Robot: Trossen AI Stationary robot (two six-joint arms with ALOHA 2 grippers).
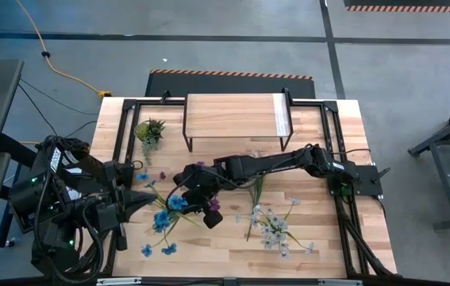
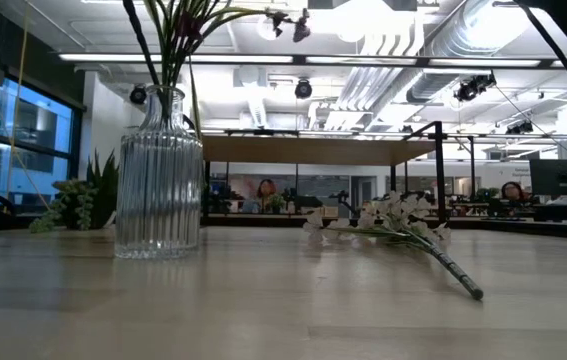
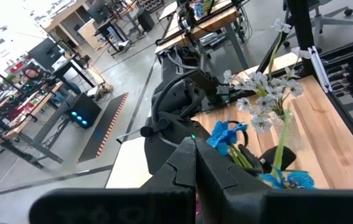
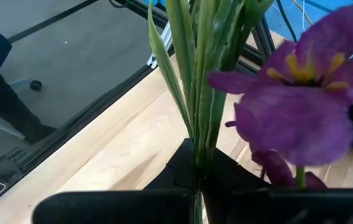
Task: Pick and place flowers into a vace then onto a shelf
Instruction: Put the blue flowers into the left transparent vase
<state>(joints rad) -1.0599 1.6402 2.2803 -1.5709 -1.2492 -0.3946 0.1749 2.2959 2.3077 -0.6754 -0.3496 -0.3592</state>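
The right tool (image 1: pixel 205 199) reaches across the middle of the tabletop (image 1: pixel 320 238), its fingers clamped together on the green stems of a purple flower (image 4: pixel 301 106). Those stems stand in a ribbed glass vase (image 2: pixel 158 175), upright on the tabletop in the low view. The left tool (image 1: pixel 133 200) sits at the left edge, fingers pressed together, holding nothing, near loose blue flowers (image 1: pixel 161 221). A white spray (image 1: pixel 272 226) lies flat to the right of the vase. The shelf (image 1: pixel 235 117) stands at the far edge, with a small potted plant (image 1: pixel 150 129) beside it.
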